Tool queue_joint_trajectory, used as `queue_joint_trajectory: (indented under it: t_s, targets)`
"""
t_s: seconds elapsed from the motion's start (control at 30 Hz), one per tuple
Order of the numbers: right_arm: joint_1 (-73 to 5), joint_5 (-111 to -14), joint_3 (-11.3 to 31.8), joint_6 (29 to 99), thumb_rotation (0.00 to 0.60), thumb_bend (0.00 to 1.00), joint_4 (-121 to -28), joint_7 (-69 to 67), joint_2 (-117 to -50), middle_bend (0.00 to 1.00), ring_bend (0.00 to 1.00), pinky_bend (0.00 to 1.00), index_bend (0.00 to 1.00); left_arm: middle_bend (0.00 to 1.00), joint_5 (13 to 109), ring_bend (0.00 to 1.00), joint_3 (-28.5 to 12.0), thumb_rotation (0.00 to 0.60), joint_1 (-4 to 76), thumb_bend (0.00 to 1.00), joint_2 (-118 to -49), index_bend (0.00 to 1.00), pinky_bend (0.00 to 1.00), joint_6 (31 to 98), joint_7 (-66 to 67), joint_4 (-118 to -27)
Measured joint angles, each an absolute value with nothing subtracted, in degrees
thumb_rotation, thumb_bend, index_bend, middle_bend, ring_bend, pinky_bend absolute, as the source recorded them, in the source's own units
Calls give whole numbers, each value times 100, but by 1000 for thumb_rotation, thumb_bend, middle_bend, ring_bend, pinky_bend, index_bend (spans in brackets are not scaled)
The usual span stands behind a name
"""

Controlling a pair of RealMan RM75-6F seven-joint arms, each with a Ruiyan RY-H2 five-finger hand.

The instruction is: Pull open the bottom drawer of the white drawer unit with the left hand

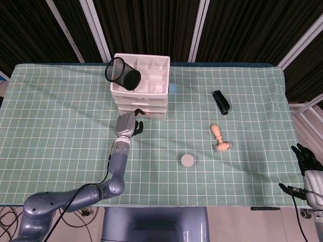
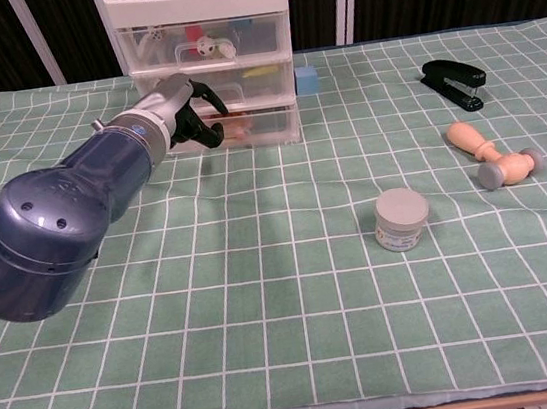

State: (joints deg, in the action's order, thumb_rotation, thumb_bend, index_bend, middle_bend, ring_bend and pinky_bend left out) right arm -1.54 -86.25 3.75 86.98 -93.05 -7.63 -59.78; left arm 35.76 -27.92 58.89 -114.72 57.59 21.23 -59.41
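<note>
Chest view: left hand [image 2: 186,115] reaching against the bottom drawer [image 2: 248,127] of the white drawer unit [image 2: 204,57], fingers [image 2: 207,100] curled at its front; grip impossible to tell. Drawer sitting closed at the bench's [image 2: 295,292] far side. Right hand [image 1: 307,160] hanging spread, holding nothing, off the bench edge.

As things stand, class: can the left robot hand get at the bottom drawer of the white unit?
Probably yes: the left robot hand is already at the bottom drawer front, with nothing between them.
</note>
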Motion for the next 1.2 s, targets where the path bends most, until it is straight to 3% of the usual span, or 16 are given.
queue_joint_trajectory:
  t_s: [0.9, 1.2]
  targets:
    - [-149, -8633, 364, 8690, 600, 25, -9335, -758, -5966, 0, 0, 208, 0, 1000, 3525, 1000, -2800, 600, 5794, 536, -11494, 316, 1000, 5636, 2437, -5844]
    - [-146, -8631, 366, 8694, 600, 25, -9343, -775, -5961, 0, 0, 209, 0, 1000, 3423, 1000, -2796, 600, 5734, 536, -11443, 422, 1000, 5652, 2592, -5990]
